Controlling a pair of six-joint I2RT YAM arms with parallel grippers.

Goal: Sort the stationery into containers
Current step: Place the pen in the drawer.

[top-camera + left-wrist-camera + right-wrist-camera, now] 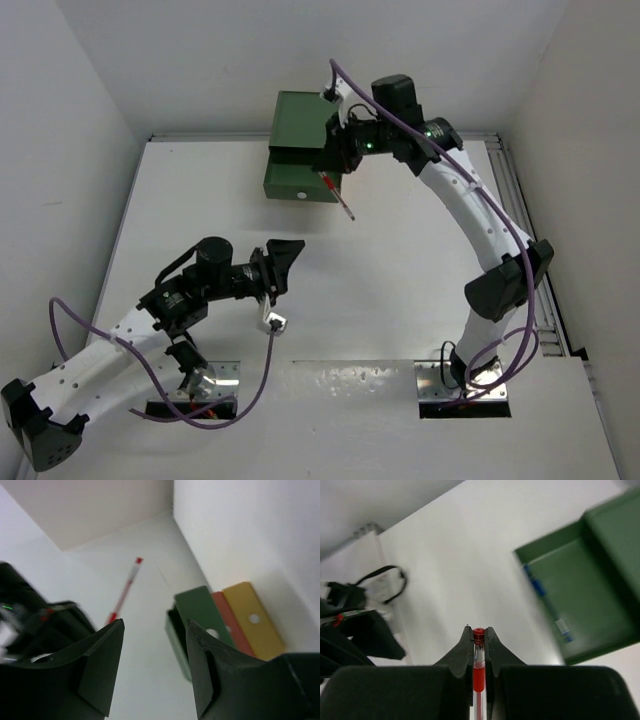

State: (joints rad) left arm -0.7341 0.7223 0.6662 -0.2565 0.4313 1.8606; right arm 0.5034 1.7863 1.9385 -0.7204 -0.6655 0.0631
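here right gripper (479, 632) clamps red pen (479, 676), left gripper (154, 630) parted, empty.

Cabinet (298, 150) at far edge of table (400, 290), pen (340, 200) in right tool (478, 631) beside it

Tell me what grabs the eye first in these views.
A red pen is pinched in the shut right gripper, at the far edge of the table. Right beside it the dark green drawer stands pulled open, blue-marked pieces lying inside. Mid-table, the left gripper hangs open and empty.
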